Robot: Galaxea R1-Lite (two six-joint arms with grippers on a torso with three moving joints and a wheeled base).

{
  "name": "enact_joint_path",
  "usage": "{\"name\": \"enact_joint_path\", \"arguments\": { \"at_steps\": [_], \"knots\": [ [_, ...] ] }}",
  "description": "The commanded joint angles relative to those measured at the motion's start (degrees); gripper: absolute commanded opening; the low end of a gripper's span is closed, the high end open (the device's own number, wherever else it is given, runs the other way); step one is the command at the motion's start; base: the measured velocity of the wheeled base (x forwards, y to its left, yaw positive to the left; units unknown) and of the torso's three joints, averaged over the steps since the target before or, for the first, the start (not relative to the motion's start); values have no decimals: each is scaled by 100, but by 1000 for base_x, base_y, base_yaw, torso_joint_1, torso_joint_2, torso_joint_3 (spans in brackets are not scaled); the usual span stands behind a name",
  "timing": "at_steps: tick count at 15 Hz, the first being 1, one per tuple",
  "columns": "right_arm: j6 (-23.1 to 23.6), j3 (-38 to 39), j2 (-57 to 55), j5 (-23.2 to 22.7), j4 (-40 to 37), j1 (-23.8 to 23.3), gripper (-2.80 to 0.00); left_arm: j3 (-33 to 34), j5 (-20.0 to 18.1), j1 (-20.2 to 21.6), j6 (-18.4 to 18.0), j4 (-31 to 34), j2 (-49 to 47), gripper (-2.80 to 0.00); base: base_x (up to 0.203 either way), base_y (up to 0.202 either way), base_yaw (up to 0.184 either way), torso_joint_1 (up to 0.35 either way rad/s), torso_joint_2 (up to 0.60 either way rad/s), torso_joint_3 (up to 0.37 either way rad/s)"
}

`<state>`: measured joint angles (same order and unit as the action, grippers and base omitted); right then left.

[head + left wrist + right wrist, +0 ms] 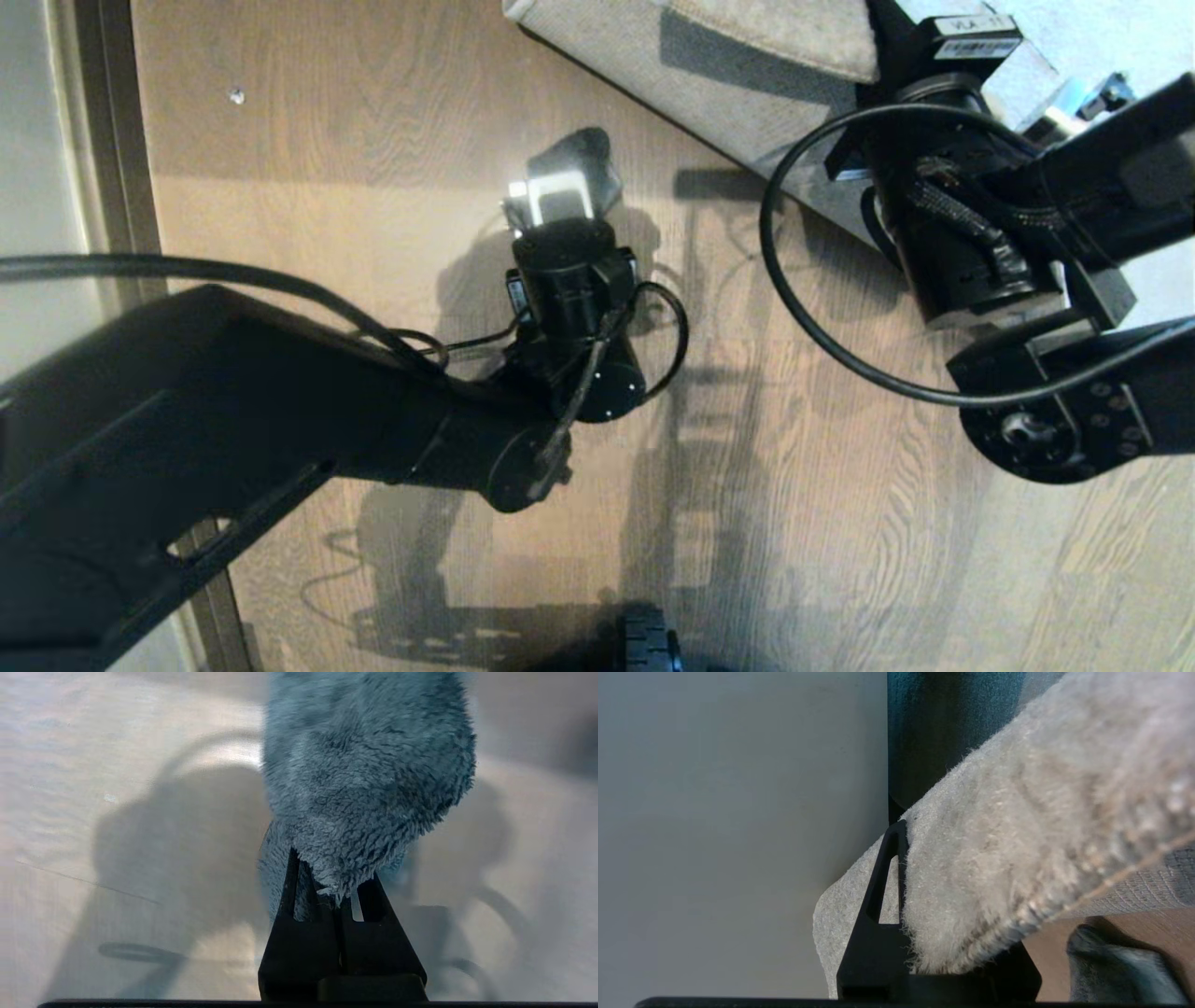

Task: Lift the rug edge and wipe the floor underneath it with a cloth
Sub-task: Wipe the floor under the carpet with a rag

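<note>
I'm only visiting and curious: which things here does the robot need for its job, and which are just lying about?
Part of the job:
- cloth, clamped in left gripper
- rug edge, held up by right gripper
- floor

Just there:
- skirting strip
- small speck on the floorboards

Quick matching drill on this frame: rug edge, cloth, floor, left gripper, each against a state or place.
1. rug edge
2. cloth
3. floor
4. left gripper

A. bare brown wood planks
B. shut on fuzzy fabric
C. folded up, pinched by the right gripper
D. hanging from closed black fingers

Pairs: 1-C, 2-D, 3-A, 4-B
</note>
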<state>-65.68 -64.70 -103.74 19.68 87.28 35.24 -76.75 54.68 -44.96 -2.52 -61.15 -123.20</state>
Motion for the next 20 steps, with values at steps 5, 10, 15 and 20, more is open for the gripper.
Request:
{"name": "enact_joint_path", "arguments": {
  "at_steps": [5,10,15,20],
  "knots": [
    [-32,-26,13,9,245,72,-280,-4,-83,1401,-11,-13,295,-280,0,0,0,0,0,0],
    [73,9,141,1,245,155,-280,38,-109,2113,-117,-2,761,-280,0,0,0,0,0,0],
    [82,291,293,1,245,357,-280,592,-35,1485,-134,138,1434,-280,0,0,0,0,0,0],
    [117,308,349,1,245,378,-280,1700,417,-490,-141,37,1841,-280,0,0,0,0,0,0]
  ]
}}
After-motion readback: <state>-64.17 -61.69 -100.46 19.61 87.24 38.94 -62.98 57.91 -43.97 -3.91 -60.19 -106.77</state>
